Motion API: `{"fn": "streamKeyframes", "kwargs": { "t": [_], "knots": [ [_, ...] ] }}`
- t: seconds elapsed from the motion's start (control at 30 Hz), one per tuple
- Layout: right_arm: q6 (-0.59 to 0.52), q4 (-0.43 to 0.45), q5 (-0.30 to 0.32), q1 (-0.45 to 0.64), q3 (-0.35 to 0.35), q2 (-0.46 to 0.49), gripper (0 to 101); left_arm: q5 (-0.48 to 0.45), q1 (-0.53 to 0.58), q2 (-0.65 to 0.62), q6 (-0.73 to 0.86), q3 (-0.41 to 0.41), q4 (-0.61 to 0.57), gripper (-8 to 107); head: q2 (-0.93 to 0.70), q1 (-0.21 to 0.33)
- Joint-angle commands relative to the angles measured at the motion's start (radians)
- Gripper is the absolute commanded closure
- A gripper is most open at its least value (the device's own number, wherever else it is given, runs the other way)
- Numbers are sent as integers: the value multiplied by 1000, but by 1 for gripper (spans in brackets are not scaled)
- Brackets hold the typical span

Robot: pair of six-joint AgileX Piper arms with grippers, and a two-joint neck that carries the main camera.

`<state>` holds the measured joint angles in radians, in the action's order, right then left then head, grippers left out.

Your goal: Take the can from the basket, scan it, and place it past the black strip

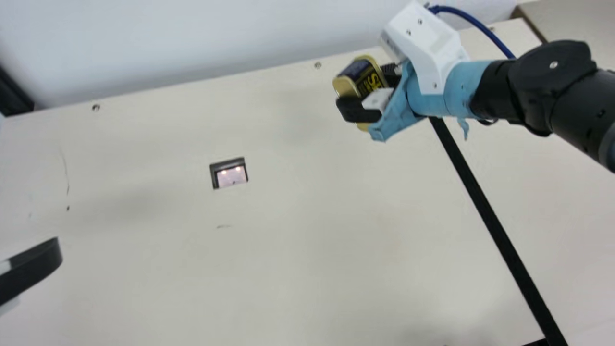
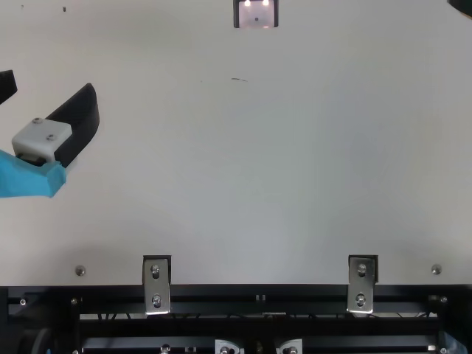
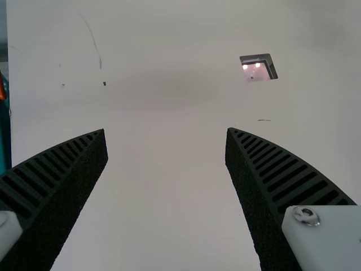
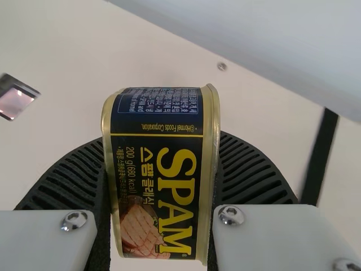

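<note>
The rectangular luncheon-meat can (image 1: 372, 81) is out of the basket and clamped between the two ribbed fingers of the right tool (image 1: 366, 88), which grip it from opposite sides. It appears to be held off the counter (image 1: 307, 269), its broad label face turned toward the right wrist camera. As a vessel, the can looks closed; its label pictures sliced meat, but the contents themselves are hidden by the metal.

So the taking is done. Whether the scan has been made cannot be told from these views. The can is well apart from the scanner window (image 1: 231, 175), where two small lights glow, and near the black strip (image 1: 490, 216), on the scanner's side of it. That nearness hints that the scan may be behind it, though this is only a guess. The placing is certainly left: the can has to cross the strip, be lowered and be let go. If no scan has been made, it must first go over the window.

Farther out, the left tool (image 3: 166, 130) is above the counter with its fingers wide apart and nothing between them. Metal brackets (image 2: 156, 287) line the counter's edge in the top view.
</note>
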<state>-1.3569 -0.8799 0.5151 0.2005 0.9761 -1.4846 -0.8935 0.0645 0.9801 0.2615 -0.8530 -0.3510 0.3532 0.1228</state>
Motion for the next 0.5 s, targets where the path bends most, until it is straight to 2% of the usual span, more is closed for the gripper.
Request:
{"fn": "streamKeyframes", "kwargs": {
  "t": [0.0,0.27,0.47],
  "knots": [
    [38,79,-6,37,-10,15,101,0,0,0,0,0,0,9,14,32],
    [135,235,-5,138,-37,56,101,0,0,0,0,0,0,9,14,32],
    [208,361,11,200,-31,63,101,0,0,0,0,0,0,9,14,32]
  ]
}}
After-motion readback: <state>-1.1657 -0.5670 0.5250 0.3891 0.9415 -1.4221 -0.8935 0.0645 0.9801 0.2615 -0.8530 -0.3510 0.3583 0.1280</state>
